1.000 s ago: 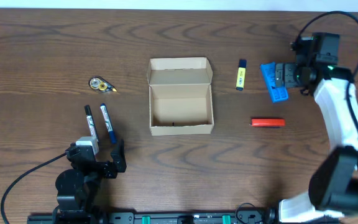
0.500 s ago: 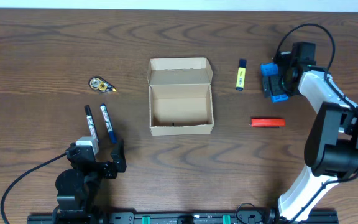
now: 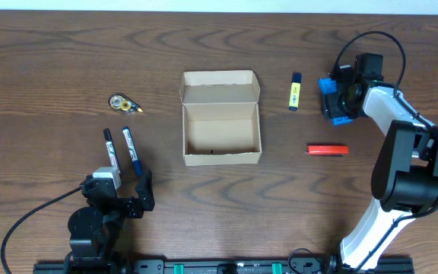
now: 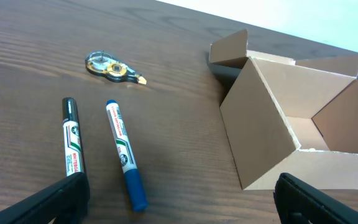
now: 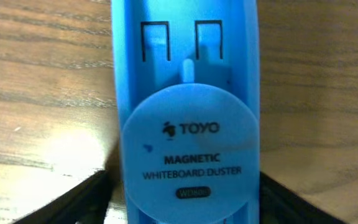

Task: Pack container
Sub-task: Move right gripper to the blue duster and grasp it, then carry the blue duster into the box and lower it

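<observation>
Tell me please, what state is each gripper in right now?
Left gripper: open, empty.
Right gripper: straddles the blue duster; grip cannot be told.

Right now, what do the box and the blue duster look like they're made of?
The container looks like plain tan cardboard, matte, with thin folded walls and raw-cut edges. The blue duster seems to be moulded plastic, smooth with a slight sheen; its printed label reads magnetic whiteboard duster.
</observation>
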Tool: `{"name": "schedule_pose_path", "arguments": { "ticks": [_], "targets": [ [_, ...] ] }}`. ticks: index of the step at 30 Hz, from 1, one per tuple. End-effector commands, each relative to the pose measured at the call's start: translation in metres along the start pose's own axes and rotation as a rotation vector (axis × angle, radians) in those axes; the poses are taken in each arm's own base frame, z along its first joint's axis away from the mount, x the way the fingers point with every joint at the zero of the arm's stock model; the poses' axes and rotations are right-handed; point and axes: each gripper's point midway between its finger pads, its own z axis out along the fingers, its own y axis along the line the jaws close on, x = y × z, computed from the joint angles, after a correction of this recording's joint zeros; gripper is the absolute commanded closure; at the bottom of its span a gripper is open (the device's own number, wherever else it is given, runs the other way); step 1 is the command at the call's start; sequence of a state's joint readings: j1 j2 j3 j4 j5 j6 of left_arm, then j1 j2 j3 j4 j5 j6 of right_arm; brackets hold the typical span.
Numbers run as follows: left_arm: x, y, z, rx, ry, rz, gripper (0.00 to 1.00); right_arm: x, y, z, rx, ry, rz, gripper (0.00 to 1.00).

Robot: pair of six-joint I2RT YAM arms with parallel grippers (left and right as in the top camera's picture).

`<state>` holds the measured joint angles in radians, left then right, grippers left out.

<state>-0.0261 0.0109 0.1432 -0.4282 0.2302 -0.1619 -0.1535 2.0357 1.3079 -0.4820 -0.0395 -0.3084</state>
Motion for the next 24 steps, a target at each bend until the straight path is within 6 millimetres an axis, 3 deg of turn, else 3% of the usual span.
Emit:
{"name": "schedule_pose_path", "arguments": {
  "ticks": [1, 8, 12, 16, 19, 24],
  "targets": [
    [0.007, 0.002, 0.003, -0.003, 0.013, -0.019, 0.05, 0.009, -0.004, 0.009, 0.0, 0.03, 0.01, 0.37],
    [0.007, 0.002, 0.003, -0.003, 0.013, -0.019, 0.05, 0.008, -0.004, 0.008, 0.002, 0.026, 0.086, 0.43],
    [0.007, 0.002, 0.003, -0.003, 0.013, -0.019, 0.05, -0.002, -0.007, -0.003, 0.006, 0.013, 0.141, 0.45],
    [0.007, 0.002, 0.003, -0.003, 0.013, -0.019, 0.05, -0.024, -0.012, -0.036, 0.012, -0.011, 0.147, 0.47],
    [0.007, 0.002, 0.003, -0.003, 0.013, -0.019, 0.05, -0.044, -0.014, -0.072, 0.012, -0.047, 0.156, 0.48],
    [0.007, 0.002, 0.003, -0.003, 0.013, -0.019, 0.05, -0.076, 0.009, -0.14, -0.08, -0.161, 0.123, 0.53]
  ]
}}
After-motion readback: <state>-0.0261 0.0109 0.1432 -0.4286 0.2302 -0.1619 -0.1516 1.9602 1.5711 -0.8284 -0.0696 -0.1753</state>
